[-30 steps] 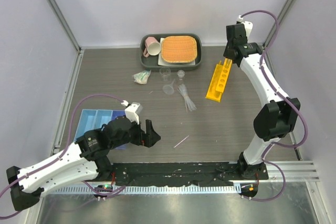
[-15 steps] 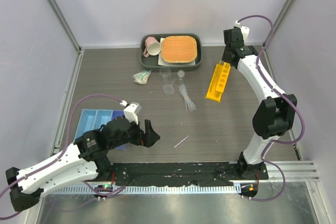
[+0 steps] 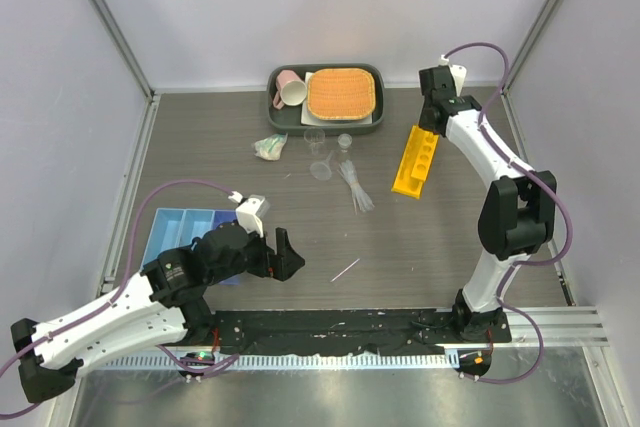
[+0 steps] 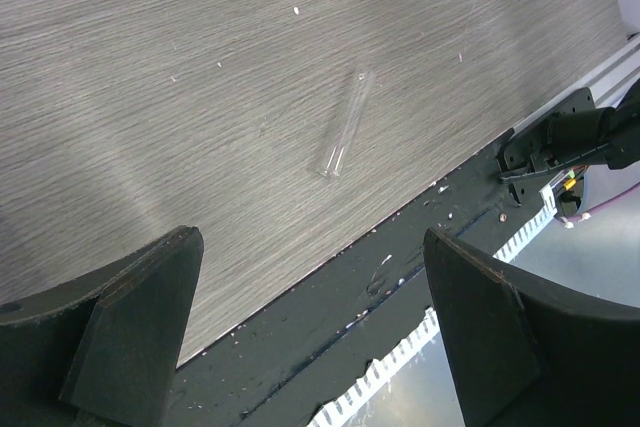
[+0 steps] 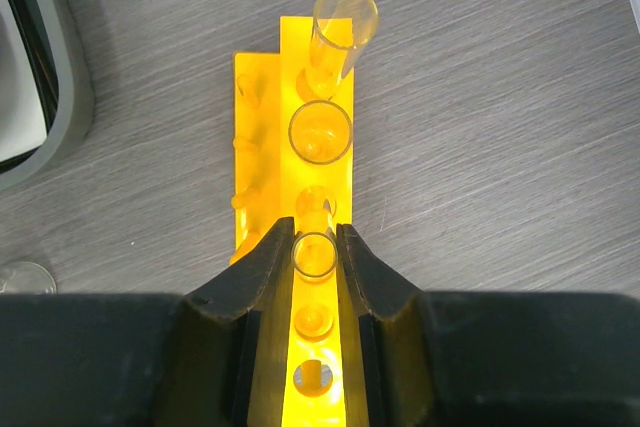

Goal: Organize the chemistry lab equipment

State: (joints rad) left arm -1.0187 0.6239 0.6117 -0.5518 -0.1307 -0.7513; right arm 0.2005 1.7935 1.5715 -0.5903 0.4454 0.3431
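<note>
From the top camera: left gripper (image 3: 287, 252) sits low over the desk (image 3: 430, 237) near the front edge, jaws apart, nothing in them. Blue tray (image 3: 183, 227) is partly hidden under that arm, and one loose tube (image 3: 345, 269) lies just right of the gripper. Right gripper (image 3: 431, 125) is over the far end of the yellow rack (image 3: 413, 162); grip not readable from here. Pipettes (image 3: 355, 189) and small beakers (image 3: 316, 137) lie left of the rack, in front of the dark tray (image 3: 276, 115) with pink mug (image 3: 291, 89) and orange mat (image 3: 342, 93). Left wrist: fingers (image 4: 130, 317) wide apart, loose tube flat on the desk beyond them, untouched. Right wrist: gripper clamped on an upright held tube (image 5: 314, 259) right over the rack's row of holes; can't tell if it's seated. Two more tubes (image 5: 320, 132) stand in holes further along, the far one tilted.
</note>
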